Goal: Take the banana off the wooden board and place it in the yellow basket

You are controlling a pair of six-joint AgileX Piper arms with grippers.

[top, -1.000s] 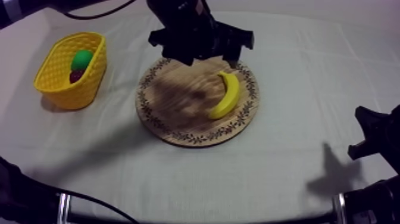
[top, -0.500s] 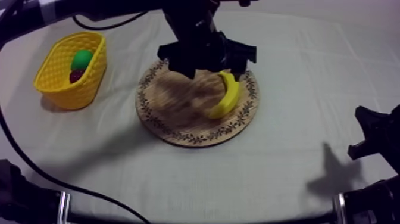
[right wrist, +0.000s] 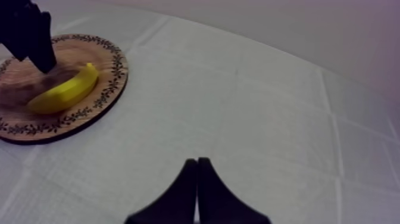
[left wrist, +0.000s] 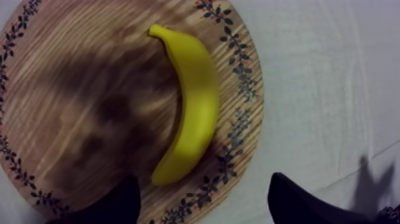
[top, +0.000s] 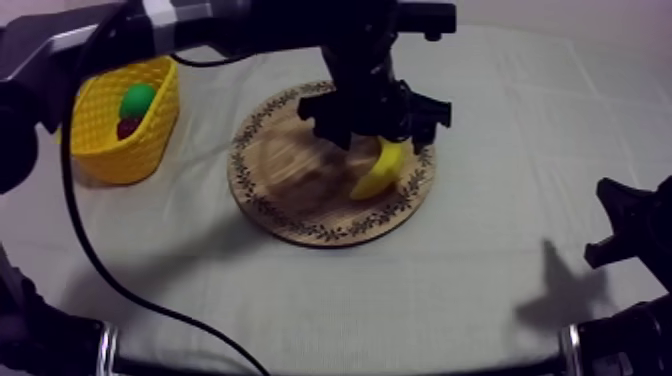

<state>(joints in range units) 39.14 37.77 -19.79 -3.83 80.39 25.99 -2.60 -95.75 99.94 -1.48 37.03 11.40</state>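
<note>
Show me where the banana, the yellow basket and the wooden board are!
banana (left wrist: 195, 101), left wrist view, middle of its curved body.
yellow basket (top: 125, 150), top view, its front wall.
wooden board (top: 290, 200), top view, bare wood beside the banana.

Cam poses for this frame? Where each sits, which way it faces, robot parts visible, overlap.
Top view: overhead, slanting down on wooden board, banana, yellow basket; left arm comes in upper left, left pincer over the banana; right arm low right.
Left wrist view: on left arm, facing down at the banana; own fingers apart.
Right wrist view: on right arm, low, facing across the cloth to the wooden board; right pincer shut, empty.
Shared: all three see banana and wooden board.
</note>
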